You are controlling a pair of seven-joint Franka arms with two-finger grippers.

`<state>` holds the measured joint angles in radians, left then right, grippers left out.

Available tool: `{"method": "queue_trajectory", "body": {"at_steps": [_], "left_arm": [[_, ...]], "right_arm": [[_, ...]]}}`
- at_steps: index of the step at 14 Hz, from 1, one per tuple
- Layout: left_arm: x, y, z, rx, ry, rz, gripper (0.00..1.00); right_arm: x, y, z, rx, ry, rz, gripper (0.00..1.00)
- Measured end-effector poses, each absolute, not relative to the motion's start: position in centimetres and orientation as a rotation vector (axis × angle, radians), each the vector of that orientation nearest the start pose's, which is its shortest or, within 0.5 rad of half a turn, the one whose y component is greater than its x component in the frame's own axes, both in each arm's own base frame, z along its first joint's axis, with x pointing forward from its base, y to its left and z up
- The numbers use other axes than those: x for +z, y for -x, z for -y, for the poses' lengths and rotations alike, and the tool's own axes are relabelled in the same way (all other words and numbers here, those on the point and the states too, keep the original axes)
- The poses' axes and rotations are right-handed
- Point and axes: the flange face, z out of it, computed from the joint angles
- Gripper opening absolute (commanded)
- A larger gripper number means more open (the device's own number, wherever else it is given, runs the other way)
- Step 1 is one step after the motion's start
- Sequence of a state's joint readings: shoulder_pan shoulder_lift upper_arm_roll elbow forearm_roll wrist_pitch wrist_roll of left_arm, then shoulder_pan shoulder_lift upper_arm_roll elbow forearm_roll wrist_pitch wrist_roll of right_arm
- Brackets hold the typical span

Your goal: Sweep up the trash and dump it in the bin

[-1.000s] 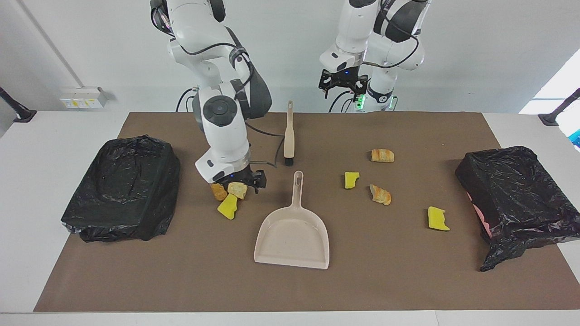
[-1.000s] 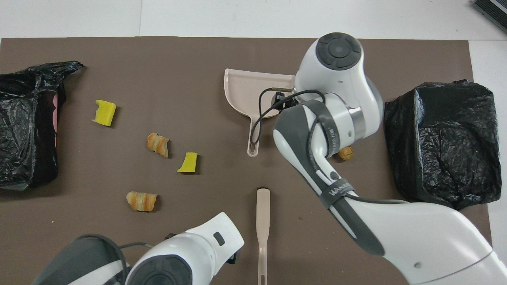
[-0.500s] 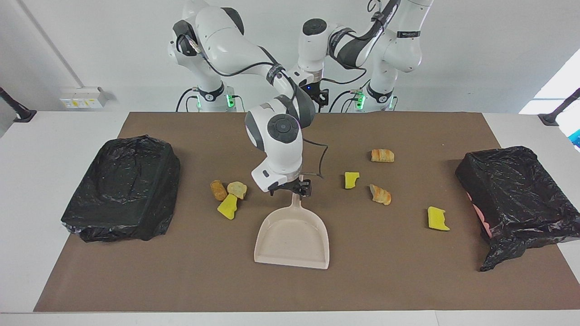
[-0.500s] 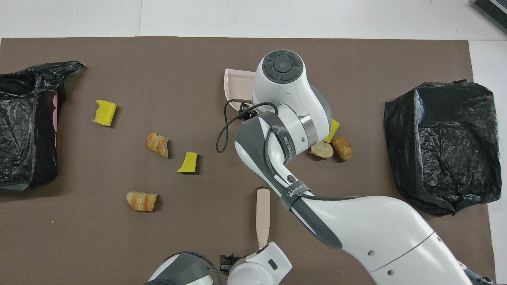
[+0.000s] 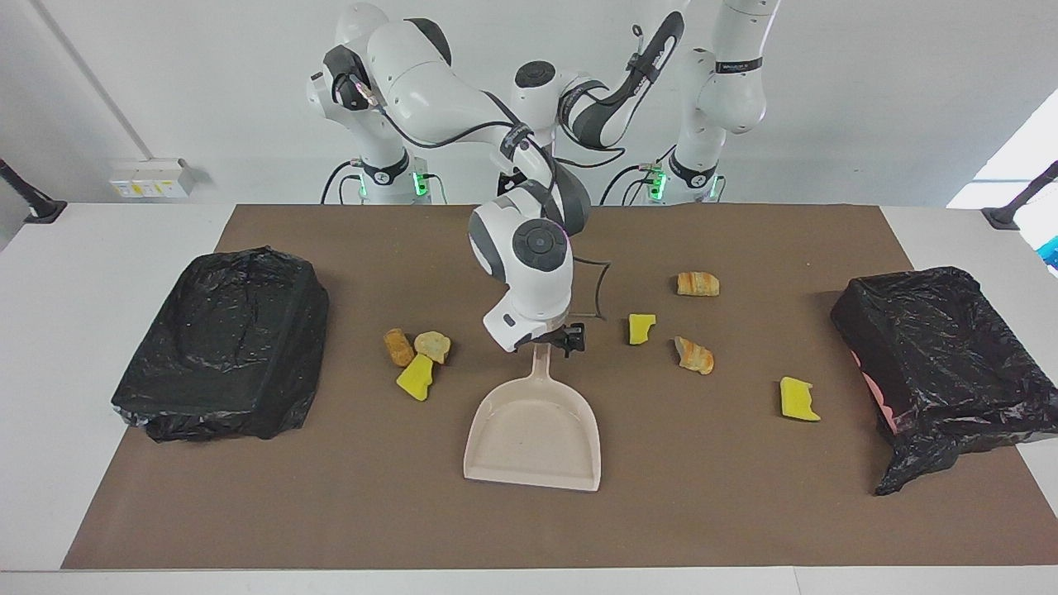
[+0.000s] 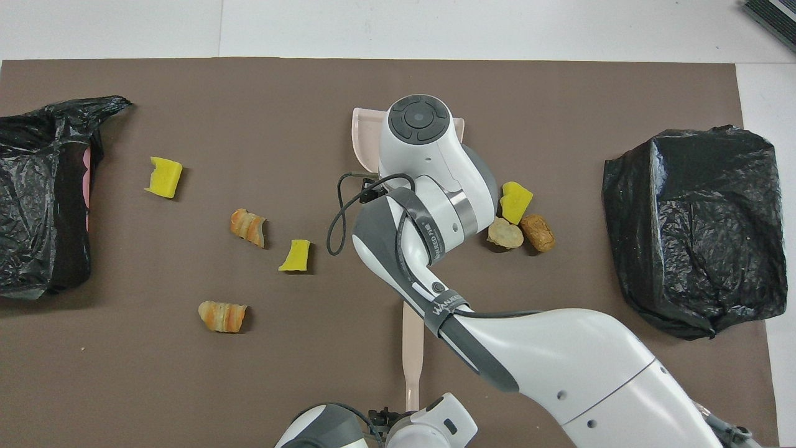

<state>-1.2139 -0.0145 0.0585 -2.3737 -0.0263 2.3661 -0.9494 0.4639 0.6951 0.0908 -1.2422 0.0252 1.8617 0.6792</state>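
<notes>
Crinkly glossy black plastic bags [image 5: 223, 343], a smooth matt beige plastic dustpan [image 5: 533, 434], a flat matt brown mat [image 5: 331, 512].

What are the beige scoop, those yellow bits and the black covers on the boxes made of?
The dustpan looks like molded plastic: smooth, matte beige, one piece with a thin raised rim. The yellow chunks look like cut sponge foam: bright, dull-surfaced, with rough uneven edges. The black bin covers look like thin plastic bag film: glossy and heavily crinkled.

Beige dustpan [image 5: 533, 430], yellow and tan-orange trash [image 5: 417, 359], black bags [image 5: 223, 343].
</notes>
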Motion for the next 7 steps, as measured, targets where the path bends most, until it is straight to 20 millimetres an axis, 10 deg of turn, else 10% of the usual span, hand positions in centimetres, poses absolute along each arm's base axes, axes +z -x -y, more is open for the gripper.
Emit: {"method": "queue_trajectory", "body": {"at_steps": [2, 4, 7], "left_arm": [[33.3, -20.3, 45.6, 0.017, 3.150, -0.275, 0.91], [33.8, -20.6, 45.6, 0.013, 3.157, -0.259, 0.55], [34.1, -21.4, 45.2, 0.012, 3.162, -0.226, 0.35]], "right_arm": [[35.0, -63.1, -37.4, 0.168, 3.103, -0.235, 0.00], [35.0, -63.1, -37.4, 0.172, 3.104, -0.238, 0.00], [35.0, -63.1, -37.2, 0.182, 3.099, -0.257, 0.00]]}}
